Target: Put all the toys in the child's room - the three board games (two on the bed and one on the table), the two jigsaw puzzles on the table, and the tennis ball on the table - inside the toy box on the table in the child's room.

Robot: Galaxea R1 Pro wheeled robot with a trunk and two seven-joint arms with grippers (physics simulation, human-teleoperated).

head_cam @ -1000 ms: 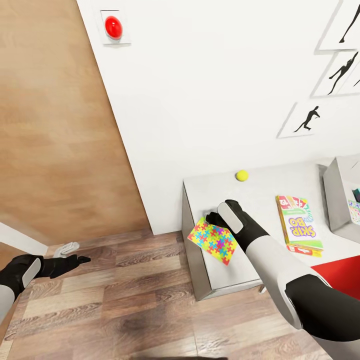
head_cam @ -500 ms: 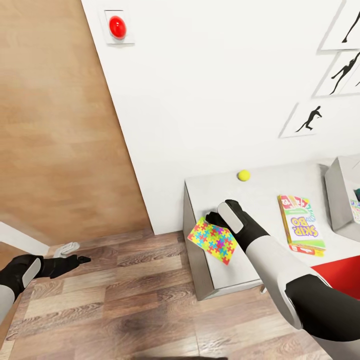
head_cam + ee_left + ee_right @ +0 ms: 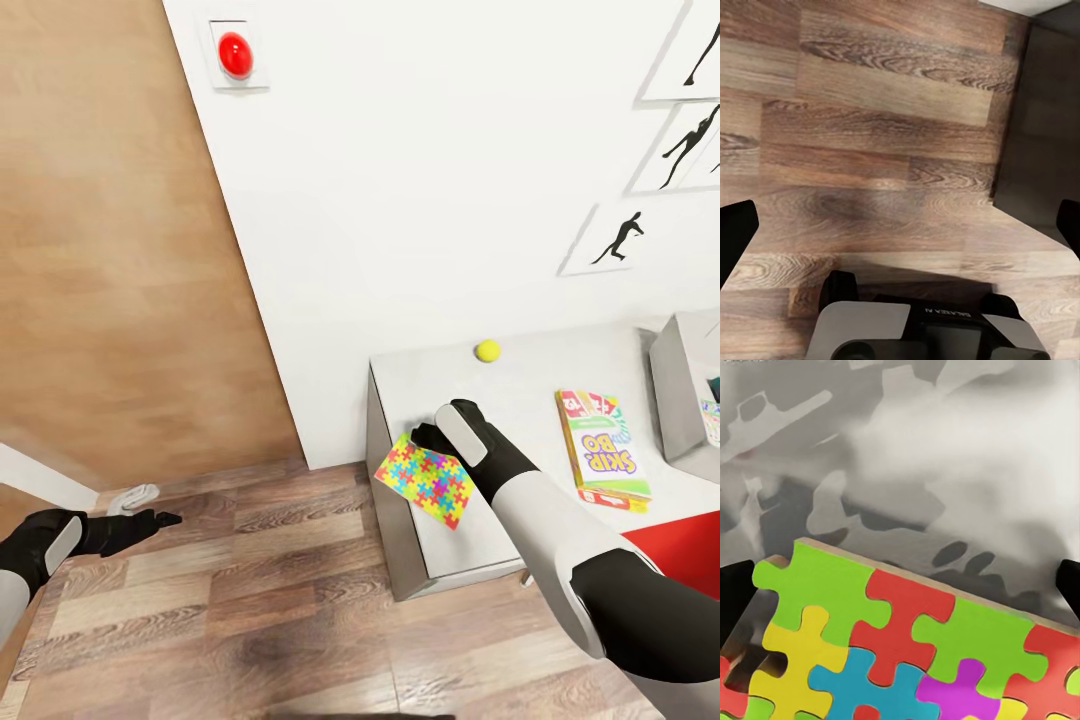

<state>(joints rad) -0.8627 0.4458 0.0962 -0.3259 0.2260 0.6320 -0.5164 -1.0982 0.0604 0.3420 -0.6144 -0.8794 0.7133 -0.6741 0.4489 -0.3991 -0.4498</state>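
Observation:
My right gripper [image 3: 428, 438] stands open at the left end of the table [image 3: 520, 400], right at the far corner of a jigsaw puzzle [image 3: 430, 482] whose left corner overhangs the table's left edge. In the right wrist view the puzzle [image 3: 907, 645] lies on the mottled top [image 3: 945, 450], its edge between the wide-apart fingertips [image 3: 735, 592]. The tennis ball [image 3: 488, 350] rests near the wall. A SKIP-BO board game [image 3: 603, 458] lies further right, beside the toy box [image 3: 680, 400], where something colourful shows inside. My left gripper [image 3: 165, 518] hangs open over the wood floor [image 3: 870, 150].
A red chair [image 3: 680, 545] stands at the table's front right, under my right arm. A wooden door [image 3: 110, 250] and a red wall button [image 3: 234, 53] are to the left. Black silhouette pictures [image 3: 615, 240] hang above the table. A white object [image 3: 133, 496] lies on the floor.
The view shifted very slightly a second ago. Neither arm nor the puzzle has visibly moved since.

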